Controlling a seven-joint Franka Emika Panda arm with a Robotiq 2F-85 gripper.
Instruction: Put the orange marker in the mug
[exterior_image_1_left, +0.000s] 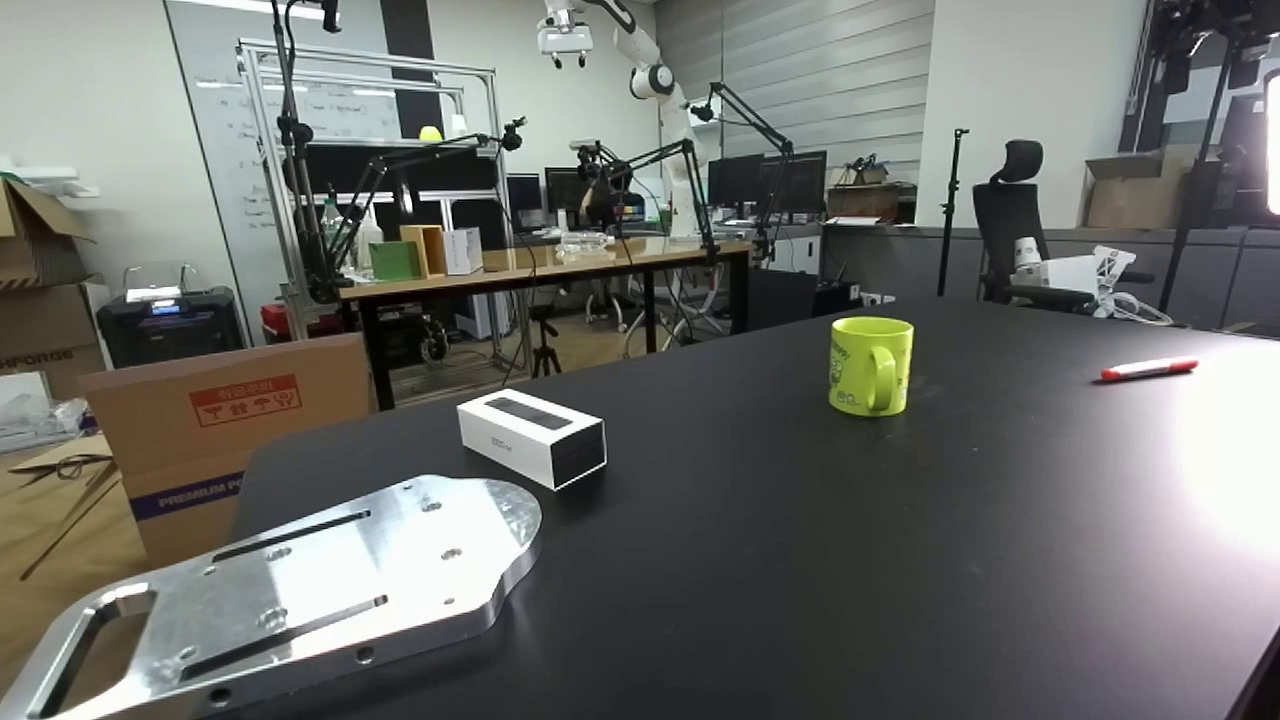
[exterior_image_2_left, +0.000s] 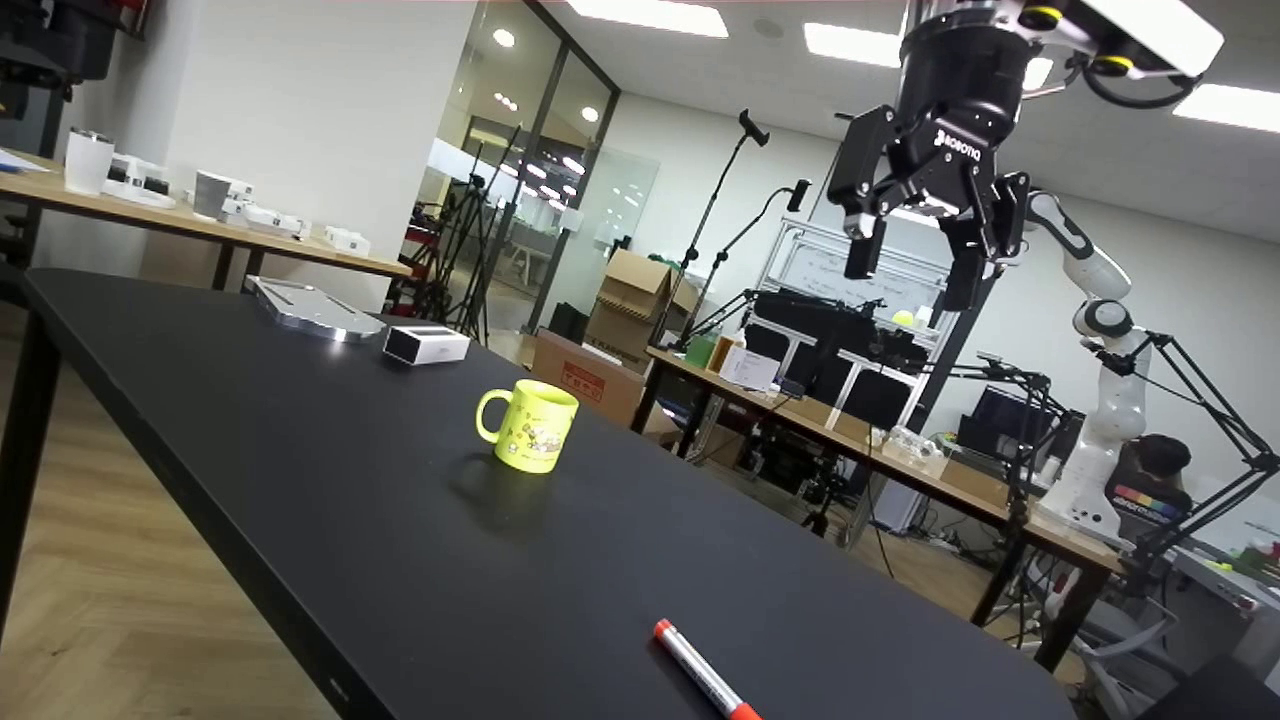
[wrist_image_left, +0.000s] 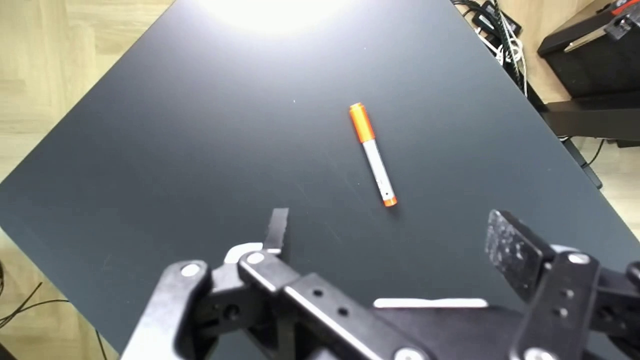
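"Wrist view: there's the orange marker (wrist_image_left: 372, 155), lying flat on the dark tabletop (wrist_image_left: 200, 165)!"

"Gripped yet?"

"No, the fingers (wrist_image_left: 515, 252) hang well above the tabletop, spread wide and empty."

"And the mug (exterior_image_2_left: 535, 428)?"

"Upright in both exterior views, well apart from the marker (can't see its bottom inside)."

"So, my call: nothing done; grasp, carry and drop all left."

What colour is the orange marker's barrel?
White; the marker's barrel shows best in the wrist view.
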